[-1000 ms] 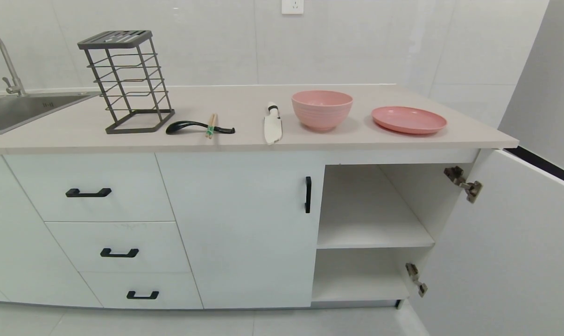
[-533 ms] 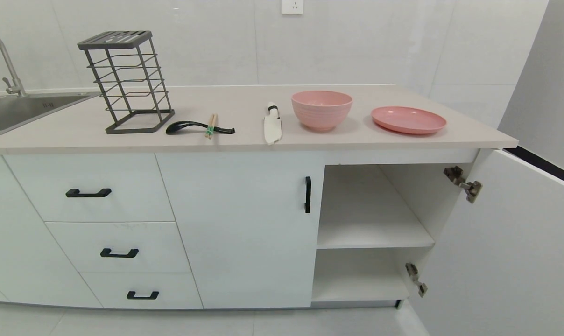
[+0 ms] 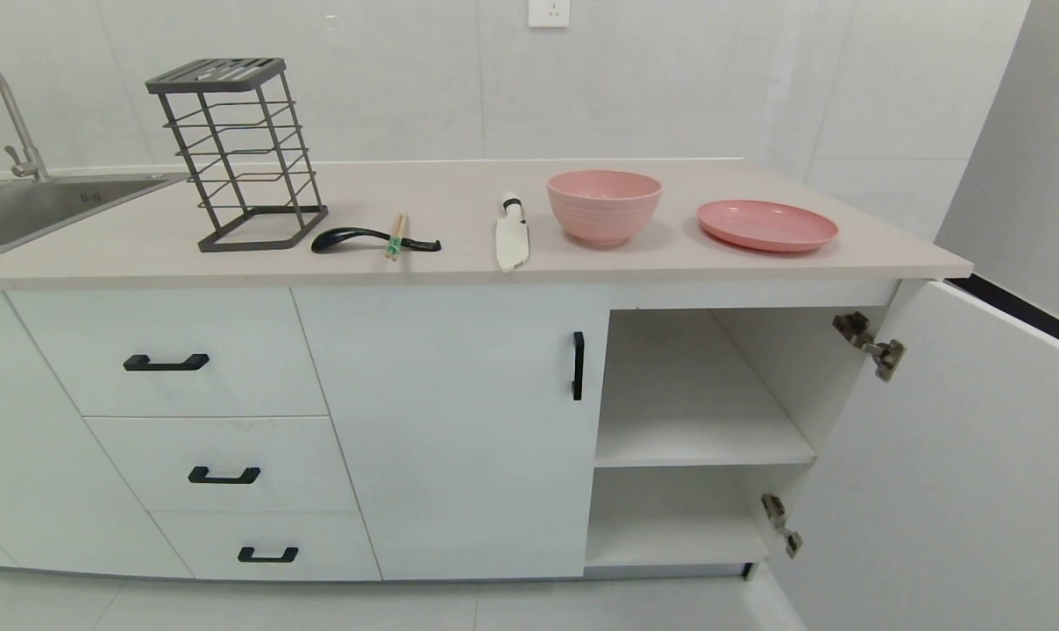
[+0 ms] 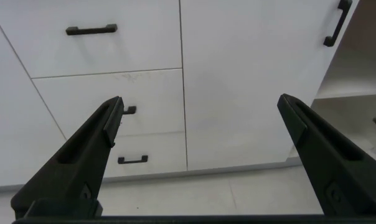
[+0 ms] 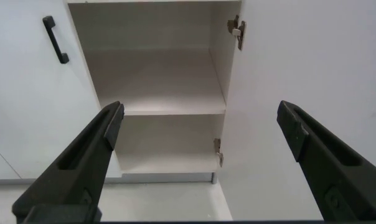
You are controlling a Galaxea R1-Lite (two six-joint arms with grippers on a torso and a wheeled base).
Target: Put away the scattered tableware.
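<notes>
1. Five tableware pieces on bench [image 3: 459,188]: black spoon [image 3: 354,237] with chopsticks [image 3: 395,237] across its handle near the front edge beside wire rack [image 3: 236,153]; knife [image 3: 511,237] at front edge; pink bowl [image 3: 604,206] next to it; pink plate [image 3: 766,224] toward right end
2. Left gripper [image 4: 200,102]: claw wide apart, empty, facing drawers [image 4: 107,53]
3. Right gripper [image 5: 200,109]: claw wide apart, empty, facing open cupboard shelf [image 5: 157,81]

I'm seeing a pink bowl [image 3: 604,206] with faint ribbing round its side and a plain pink plate [image 3: 767,224], the counter [image 3: 635,259] showing pale beige. The knife [image 3: 511,238] is reading white with a black band, the ladle [image 3: 367,237] glossy black, the chopsticks [image 3: 395,235] tan with a green band. The rack [image 3: 236,153] is looking dark grey, the cabinet [image 3: 459,438] white with black handles [image 3: 166,361], and the left gripper [image 4: 200,102] and right gripper [image 5: 200,107] are both showing black.
</notes>
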